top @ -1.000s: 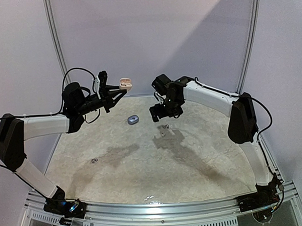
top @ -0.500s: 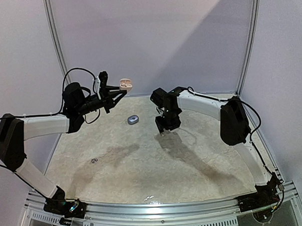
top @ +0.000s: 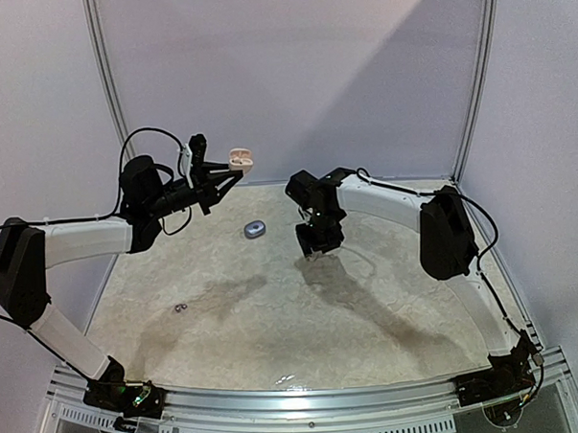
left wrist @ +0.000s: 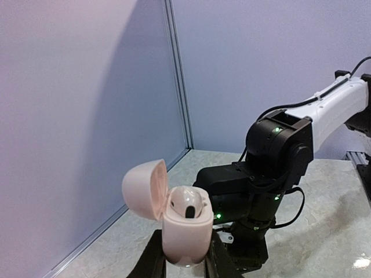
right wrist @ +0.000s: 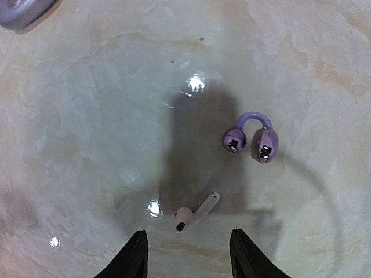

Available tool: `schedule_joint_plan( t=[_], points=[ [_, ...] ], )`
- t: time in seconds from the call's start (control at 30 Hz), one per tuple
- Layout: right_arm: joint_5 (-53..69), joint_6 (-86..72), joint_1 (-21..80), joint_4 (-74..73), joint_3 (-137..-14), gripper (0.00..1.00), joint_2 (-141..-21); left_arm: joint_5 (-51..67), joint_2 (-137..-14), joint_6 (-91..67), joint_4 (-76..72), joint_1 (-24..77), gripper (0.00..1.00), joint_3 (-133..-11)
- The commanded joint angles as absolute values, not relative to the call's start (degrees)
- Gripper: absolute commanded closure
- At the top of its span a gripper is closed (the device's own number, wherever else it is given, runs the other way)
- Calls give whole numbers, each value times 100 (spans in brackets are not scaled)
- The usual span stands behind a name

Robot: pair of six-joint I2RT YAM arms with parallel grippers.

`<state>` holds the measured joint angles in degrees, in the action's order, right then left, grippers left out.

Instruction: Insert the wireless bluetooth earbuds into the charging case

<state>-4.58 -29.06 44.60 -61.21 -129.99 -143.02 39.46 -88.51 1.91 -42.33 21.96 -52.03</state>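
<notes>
**White bud** (right wrist: 194,212): tiny, hard, glossy plastic. Judged featherweight and likely to slip or flick away if pinched off-centre. It would best be taken across the stem, close to the bulb, with the fingers square to it.

- **Position:** it lay flat on the surface (right wrist: 87,145), just ahead of the right pincer (right wrist: 188,246), in line with the gap between its fingers and untouched.
- **Right pincer:** it stood parted and gripped nothing.
- **Purple clip bud** (right wrist: 252,139): it lay farther ahead and to the right, apart from the white bud.
- **Pink case** (left wrist: 185,229): the left pincer (left wrist: 184,263) clamped it upright, lid back, with one bud (left wrist: 186,204) seated inside. It was held aloft, well apart from the right pincer.
- **Change from a second earlier:** the right arm had dropped over the buds and hid them from the top view. Its fingers had drawn in from wide. The left arm and case were unchanged.
</notes>
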Motion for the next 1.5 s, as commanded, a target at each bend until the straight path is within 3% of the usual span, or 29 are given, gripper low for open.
schedule_joint_plan(
  t=[0.0, 0.47, 0.73, 1.03, 1.33, 1.47],
  points=[
    [-421, -2059, 4552, -6023, -13209, 52, -14507, 3900, -8926, 236, -4194, 2140, 100, -5326],
    [-279, -1415, 4530, -6188, -13388, 61, -14629, 3876, -8937, 255, -4167, 2141, 100, -5326],
    [-409, 309, 4532, -5777, -13027, 57, -14386, 3870, -8862, 395, -4079, 2142, 100, -5282],
    [-482, 2739, 4579, -5513, -12484, 38, -14186, 3944, -8872, 617, -3739, 2143, 100, -5440],
    [-73, 3116, 4501, -5543, -12440, 37, -14169, 3943, -8883, 666, -3631, 2137, 100, -5493],
    [227, 3419, 4387, -5672, -12447, 42, -14175, 3957, -8895, 684, -3606, 2136, 100, -5511]
  ],
)
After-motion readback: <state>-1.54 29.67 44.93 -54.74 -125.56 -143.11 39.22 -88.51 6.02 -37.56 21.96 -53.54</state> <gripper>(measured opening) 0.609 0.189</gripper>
